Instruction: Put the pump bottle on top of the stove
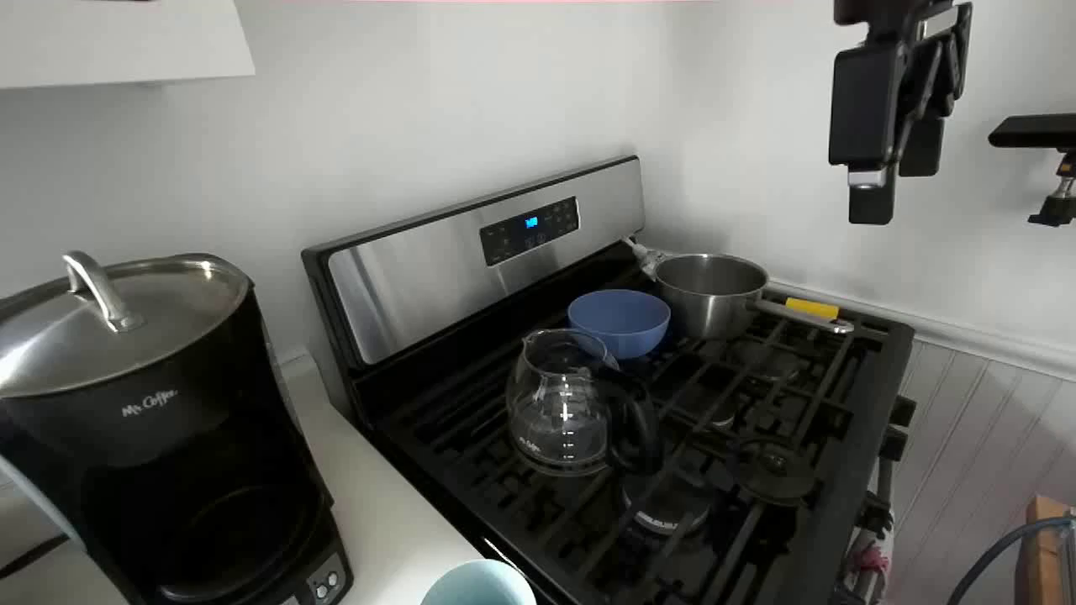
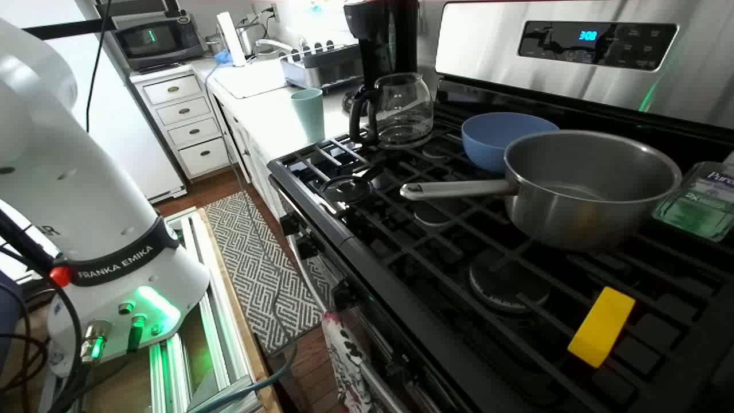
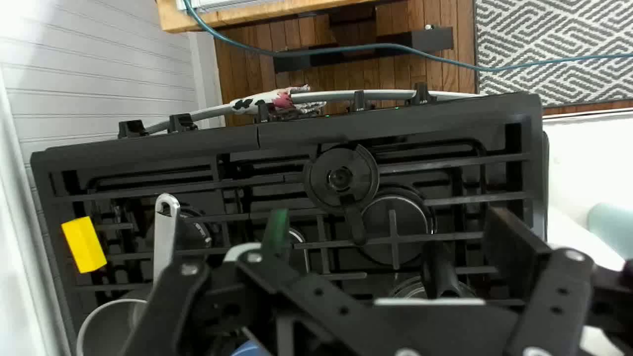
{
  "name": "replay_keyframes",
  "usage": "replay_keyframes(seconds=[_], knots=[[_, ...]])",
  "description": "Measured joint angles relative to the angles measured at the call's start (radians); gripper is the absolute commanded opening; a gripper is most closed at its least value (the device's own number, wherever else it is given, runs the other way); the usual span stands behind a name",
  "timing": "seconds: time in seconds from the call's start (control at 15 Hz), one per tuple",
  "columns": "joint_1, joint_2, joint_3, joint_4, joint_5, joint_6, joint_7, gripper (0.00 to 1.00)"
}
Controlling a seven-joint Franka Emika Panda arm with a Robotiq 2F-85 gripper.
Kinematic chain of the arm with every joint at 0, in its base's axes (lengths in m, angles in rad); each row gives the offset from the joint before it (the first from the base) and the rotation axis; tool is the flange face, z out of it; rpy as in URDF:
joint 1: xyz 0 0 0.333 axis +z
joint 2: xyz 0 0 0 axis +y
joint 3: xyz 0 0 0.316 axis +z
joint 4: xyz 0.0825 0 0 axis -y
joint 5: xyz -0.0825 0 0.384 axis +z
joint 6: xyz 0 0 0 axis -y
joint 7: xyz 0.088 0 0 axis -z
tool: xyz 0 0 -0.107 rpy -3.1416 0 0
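The pump bottle (image 2: 702, 201) is translucent green with a label. It sits behind the steel pot at the back of the stove (image 2: 487, 46), cut off by the right edge in that exterior view. In an exterior view its pale pump head and part of its body (image 1: 649, 257) show behind the pot, at the stove's back far corner. Its base is partly hidden. My gripper (image 1: 896, 181) hangs high above the stove, apart from everything. In the wrist view my gripper (image 3: 394, 232) is open, with nothing between its fingers. The pump bottle is out of the wrist view.
On the grates stand a steel pot (image 2: 585, 212) with a long handle, a blue bowl (image 1: 620, 323), a glass carafe (image 1: 559, 412) and a yellow block (image 2: 602, 327). A black coffee maker (image 1: 168, 470) and pale green cup (image 2: 308, 115) stand on the counter. Walls border the stove.
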Motion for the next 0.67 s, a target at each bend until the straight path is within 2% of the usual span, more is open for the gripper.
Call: replay_keyframes(seconds=[0.27,0.47,0.67], knots=[[-0.002,0.006,-0.016,0.002,0.0,0.014,0.001,1.0],[-0.03,0.046,-0.086,0.027,-0.014,0.086,-0.011,1.0],[-0.074,0.139,-0.171,0.095,-0.016,0.163,-0.053,1.0]])
